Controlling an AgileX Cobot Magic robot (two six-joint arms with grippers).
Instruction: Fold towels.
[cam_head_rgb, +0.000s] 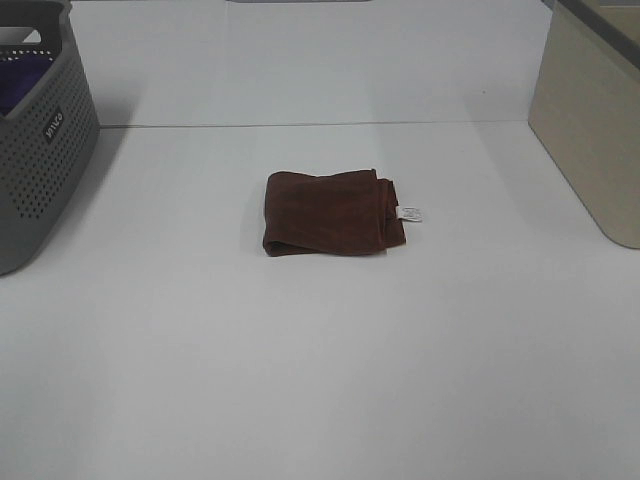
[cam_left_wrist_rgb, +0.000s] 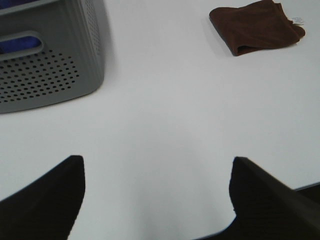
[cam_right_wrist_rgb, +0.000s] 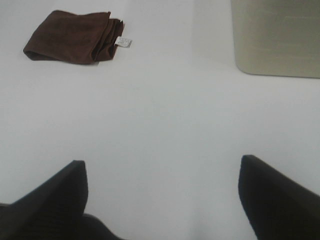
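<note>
The towel lies folded in the middle of the white table, a bit nearer the far edge than the near one. It is dark reddish-brown and fuzzy, like a bath cloth. It makes a small, thick, nearly square bundle. One side is a smooth rounded fold. The other side is bunched, with loose layers showing. A little white tag sticks out at that bunched corner, on the side toward the beige bin.

My left pincer is wide open. Its two dark fingers stand far apart over bare table. It holds nothing and touches nothing. The towel is well away from it.

My right pincer is wide open too, with nothing between its dark fingers. It is also far from the towel.

At the left edge of the table stands a gray plastic basket with many small round holes. Something purple lies inside it. At the right edge stands a plain beige bin with smooth sides.
</note>
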